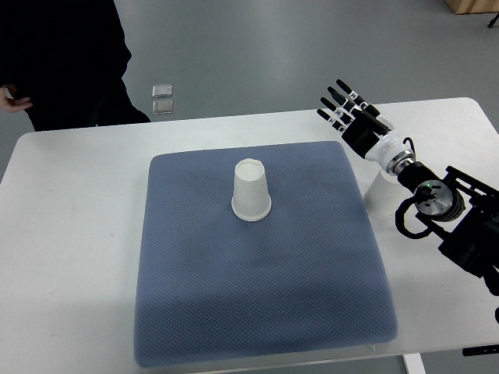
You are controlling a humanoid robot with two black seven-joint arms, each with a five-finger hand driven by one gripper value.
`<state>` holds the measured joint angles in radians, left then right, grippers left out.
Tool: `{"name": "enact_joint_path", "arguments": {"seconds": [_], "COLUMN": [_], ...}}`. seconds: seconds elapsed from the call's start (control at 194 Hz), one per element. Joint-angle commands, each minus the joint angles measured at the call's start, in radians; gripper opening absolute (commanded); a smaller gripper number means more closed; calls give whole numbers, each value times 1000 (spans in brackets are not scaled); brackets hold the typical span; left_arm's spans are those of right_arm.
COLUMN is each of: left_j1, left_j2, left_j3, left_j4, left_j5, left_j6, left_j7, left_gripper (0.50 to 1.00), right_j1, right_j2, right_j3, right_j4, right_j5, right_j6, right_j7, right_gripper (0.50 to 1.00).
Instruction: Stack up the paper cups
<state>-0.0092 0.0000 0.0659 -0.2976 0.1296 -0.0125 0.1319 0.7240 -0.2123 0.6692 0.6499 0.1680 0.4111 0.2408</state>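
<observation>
White table (70, 234) carries a blue-grey mat (257, 312). One paper cup (251, 191) stands upside down on the mat, far-centre. Second paper cup (381, 196) sits off the mat's right edge, partly hidden under the right hand's wrist. Right hand (349, 109) hovers above far right, fingers spread, holding nothing. Person in dark clothing (66, 54) stands far left.

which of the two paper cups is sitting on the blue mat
The upside-down cup near the mat's middle. The other cup stands on bare table off the mat's right edge, partly hidden under the right arm.
</observation>
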Motion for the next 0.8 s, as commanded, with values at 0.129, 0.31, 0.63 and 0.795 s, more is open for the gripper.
{"name": "enact_joint_path", "arguments": {"seconds": [0.129,0.31,0.63,0.795], "left_j1": [1,1,1,1], "left_j2": [0,0,0,0], "left_j3": [0,-1,-1,-1], "left_j4": [-2,2,2,2], "left_j5": [1,-1,1,1], "left_j6": [-1,0,0,0], "left_j7": [5,2,2,2], "left_gripper": [1000,1000,1000,1000], "right_j1": [5,9,61,205], "right_j2": [-1,-4,-81,-226], "right_j3": [-3,-8,-89,-345], "right_j4": [1,2,51,129], "right_j5": [-1,-1,-99,-272], "right_j6": [0,0,8,6], "right_j7": [0,0,-8,-8], "right_gripper": [926,926,924,926]}}
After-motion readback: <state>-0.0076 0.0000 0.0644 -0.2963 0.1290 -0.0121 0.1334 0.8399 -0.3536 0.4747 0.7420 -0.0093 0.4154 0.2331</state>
